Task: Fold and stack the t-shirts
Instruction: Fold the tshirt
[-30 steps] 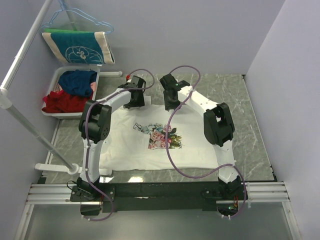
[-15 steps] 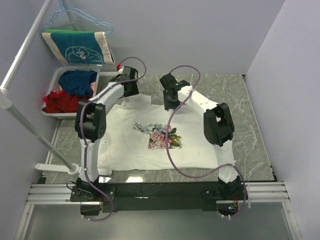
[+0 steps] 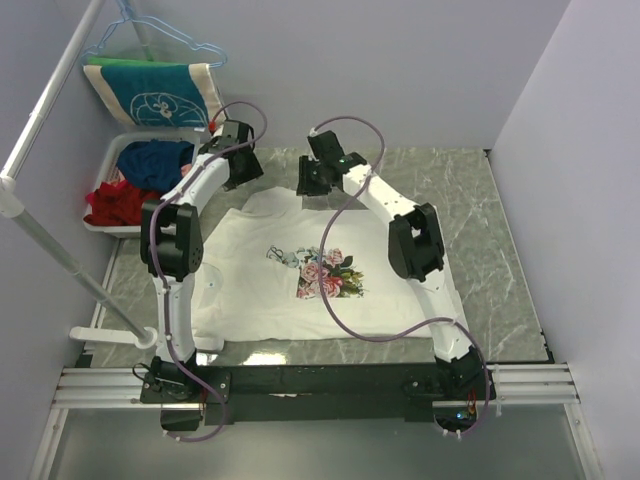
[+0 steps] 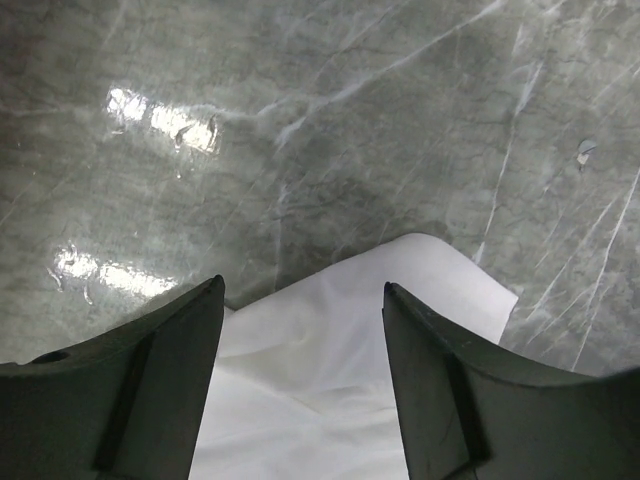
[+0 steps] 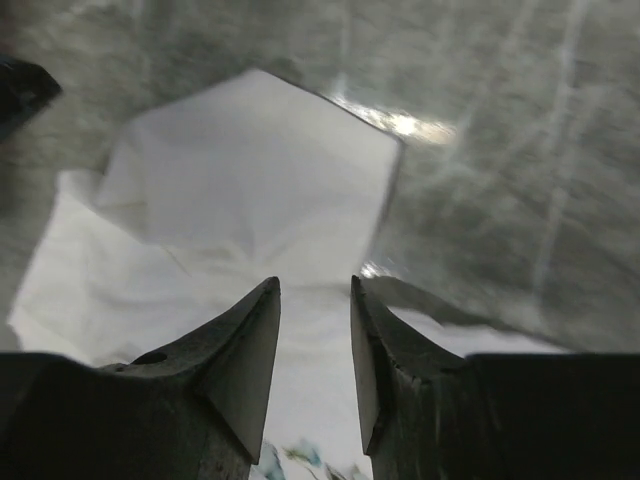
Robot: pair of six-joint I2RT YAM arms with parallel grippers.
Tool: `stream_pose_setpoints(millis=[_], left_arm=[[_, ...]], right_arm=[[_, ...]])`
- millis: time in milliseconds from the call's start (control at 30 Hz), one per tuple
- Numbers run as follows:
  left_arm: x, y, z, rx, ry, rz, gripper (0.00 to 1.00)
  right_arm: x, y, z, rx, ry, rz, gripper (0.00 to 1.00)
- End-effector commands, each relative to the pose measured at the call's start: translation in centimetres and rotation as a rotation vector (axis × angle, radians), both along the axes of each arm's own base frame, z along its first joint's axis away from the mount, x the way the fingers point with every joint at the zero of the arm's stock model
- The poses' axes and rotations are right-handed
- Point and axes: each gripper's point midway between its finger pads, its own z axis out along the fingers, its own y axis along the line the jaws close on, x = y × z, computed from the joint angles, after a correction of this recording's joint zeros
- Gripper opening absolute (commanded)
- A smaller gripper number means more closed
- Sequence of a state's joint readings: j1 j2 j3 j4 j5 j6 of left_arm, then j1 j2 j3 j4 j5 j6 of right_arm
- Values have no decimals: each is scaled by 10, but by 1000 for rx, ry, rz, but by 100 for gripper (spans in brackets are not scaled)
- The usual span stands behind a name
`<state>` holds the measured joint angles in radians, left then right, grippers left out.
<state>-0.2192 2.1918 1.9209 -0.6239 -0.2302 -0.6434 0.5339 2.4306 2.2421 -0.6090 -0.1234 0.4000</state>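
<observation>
Seen from above, the cream t-shirt lies spread on the marble table with its flower print up. The left gripper hangs by the shirt's far left corner, and the right gripper is over its far edge.

In the left wrist view the jaws are wide apart above a white cloth tip and hold nothing.

In the right wrist view the jaws stand narrowly apart, empty, over cloth.

Cream floral t-shirt apparently spread flat.

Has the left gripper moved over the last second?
Yes. The left gripper has shifted left and farther out across the table, ending closer to the white basket.
</observation>
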Motion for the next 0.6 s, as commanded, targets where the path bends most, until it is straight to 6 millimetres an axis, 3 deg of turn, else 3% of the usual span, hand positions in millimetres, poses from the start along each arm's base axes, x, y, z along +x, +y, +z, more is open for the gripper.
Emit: stream_pose_setpoints(millis=[0,133,333,433,467,533,567], left_arm=[[-4,-15,-3,-96,40,-45,69],[-8,-18,-9,-126,59,-58,68],[-14,-15,-20,-124,88,-58,69],[-14,-13,-24,-121,90,-52,69],[-15,-13,-24,-124,91,-53,69],[-15,-13,-27,-122,94,-54,68],[-14,-13,-27,-124,93,-57,69]], right_arm=[[11,44,0,270,15,72,40],[1,67,-21,415,138,96,37],[-7,69,-58,417,260,66,33],[-14,52,-76,332,304,8,25],[-14,46,-68,311,292,-13,24],[-19,21,-83,202,311,-97,23],[-17,9,-76,174,304,-128,23]])
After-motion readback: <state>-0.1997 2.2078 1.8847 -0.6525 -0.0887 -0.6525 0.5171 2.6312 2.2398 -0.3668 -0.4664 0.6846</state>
